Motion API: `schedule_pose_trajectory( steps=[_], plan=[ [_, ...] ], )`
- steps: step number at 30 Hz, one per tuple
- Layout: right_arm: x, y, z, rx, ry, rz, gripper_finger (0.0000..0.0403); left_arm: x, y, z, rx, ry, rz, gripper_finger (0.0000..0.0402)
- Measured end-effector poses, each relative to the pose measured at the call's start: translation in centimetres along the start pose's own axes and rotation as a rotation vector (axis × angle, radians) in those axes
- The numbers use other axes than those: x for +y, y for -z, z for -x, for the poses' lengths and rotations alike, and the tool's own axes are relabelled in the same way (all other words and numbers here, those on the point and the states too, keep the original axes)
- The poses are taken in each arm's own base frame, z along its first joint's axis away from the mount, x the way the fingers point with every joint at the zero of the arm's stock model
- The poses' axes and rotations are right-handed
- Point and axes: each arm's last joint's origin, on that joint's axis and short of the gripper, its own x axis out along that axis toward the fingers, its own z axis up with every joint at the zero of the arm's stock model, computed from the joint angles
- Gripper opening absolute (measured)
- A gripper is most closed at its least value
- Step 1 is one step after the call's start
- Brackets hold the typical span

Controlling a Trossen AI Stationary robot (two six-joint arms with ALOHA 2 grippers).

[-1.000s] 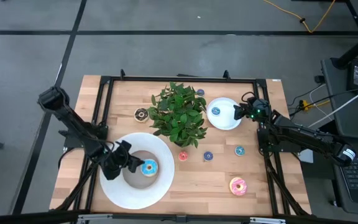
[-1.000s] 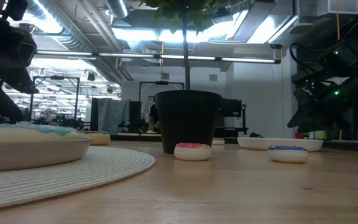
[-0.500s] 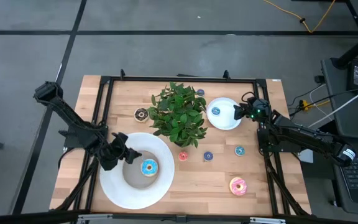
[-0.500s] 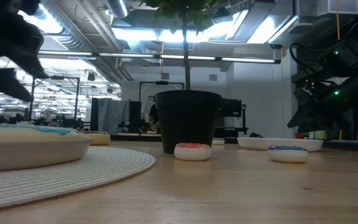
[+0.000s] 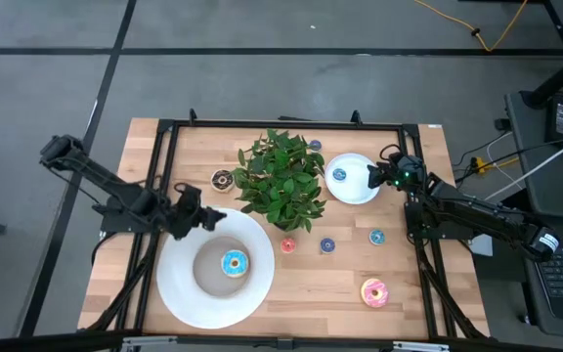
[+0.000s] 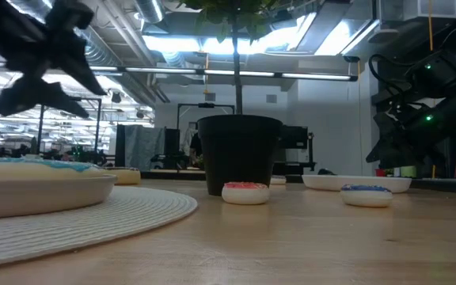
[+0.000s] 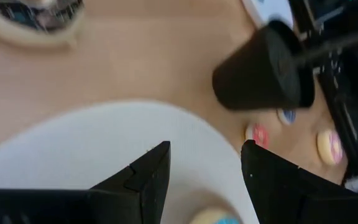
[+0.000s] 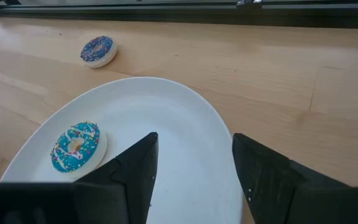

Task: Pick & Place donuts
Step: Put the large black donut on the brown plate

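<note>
A light-blue-frosted donut lies in the hollow of the big white plate, also seen in the low view. My left gripper hangs open above the plate's far left rim, holding nothing. A chocolate donut lies on the wood beyond it. A pink donut lies near the front right. Tiny red, blue and teal donuts lie mid-table. My right gripper stands open at the right rim of the small plate, which bears a blue donut.
A potted plant in a black pot stands mid-table between the two plates. Another tiny donut lies behind it at the far side. A black frame rims the table. Bare wood shows along the front between the big plate and the pink donut.
My left gripper has risen and drawn back from the light-blue donut toward the table's far left, staying open. The donut has kept its place on the big plate.
</note>
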Motion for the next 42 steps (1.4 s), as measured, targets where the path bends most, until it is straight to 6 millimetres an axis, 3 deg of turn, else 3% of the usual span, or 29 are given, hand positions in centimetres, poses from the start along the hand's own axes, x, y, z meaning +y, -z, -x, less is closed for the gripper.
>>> schedule_pose_trajectory(
  steps=[23, 33, 42],
  plan=[
    [0.0, 0.0, 0.0, 0.000, 0.000, 0.000, 0.0207, 2.2, -7.6, -2.6, -0.237, -0.257, -0.099, 0.0187],
    [0.0, 0.0, 0.0, 0.000, 0.000, 0.000, 0.0207, 4.2, -8.9, -5.2, -0.203, -0.466, -0.095, 0.0187],
    [0.0, 0.0, 0.0, 0.000, 0.000, 0.000, 0.0207, 5.4, -8.4, -7.3, -0.107, -0.574, -0.111, 0.0187]
  ],
)
